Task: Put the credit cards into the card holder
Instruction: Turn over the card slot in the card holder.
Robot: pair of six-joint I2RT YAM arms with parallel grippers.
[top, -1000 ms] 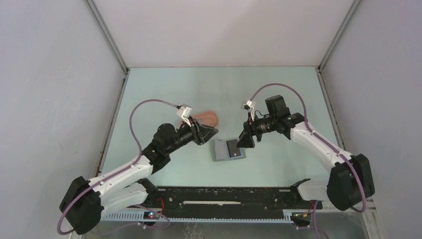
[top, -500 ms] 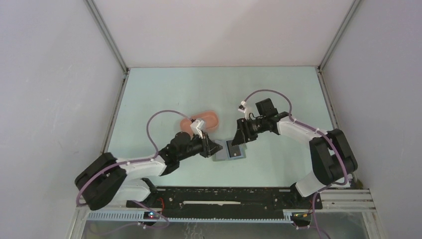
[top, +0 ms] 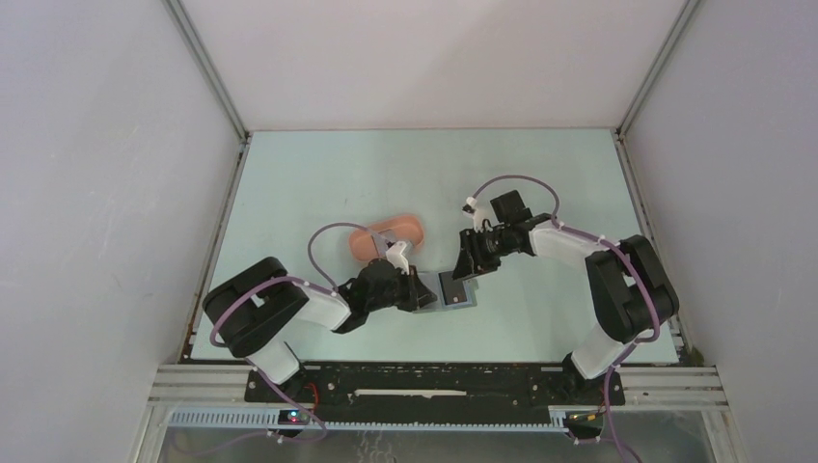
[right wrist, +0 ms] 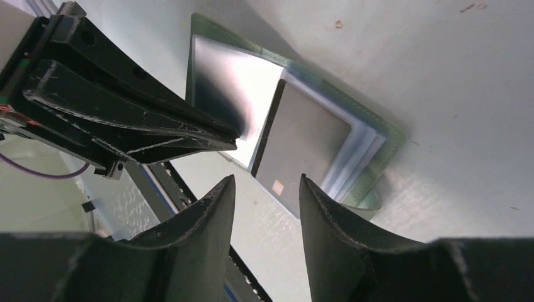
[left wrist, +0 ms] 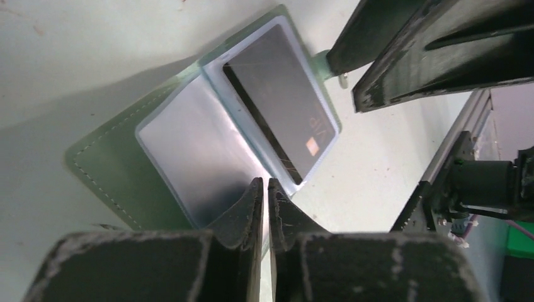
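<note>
Holder [left wrist: 107, 160] lies open near the table's [top: 318, 183] near edge, middle, dark card [left wrist: 283, 107] on its right half. We've dropped both arms in. The left claw [left wrist: 264, 182] has pinched nearly together at its left sleeve, and the right claw [right wrist: 264, 179] is narrowing, still apart, over the card. Looks like tucking-in time.

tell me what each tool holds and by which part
Right tool open, holding nothing. Left tool nearly closed at the edge of the clear sleeve in the open grey-green folding card holder; grip cannot be told.

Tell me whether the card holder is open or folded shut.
Open: the card holder lies spread flat, both inner halves facing up, a dark card showing on one.
</note>
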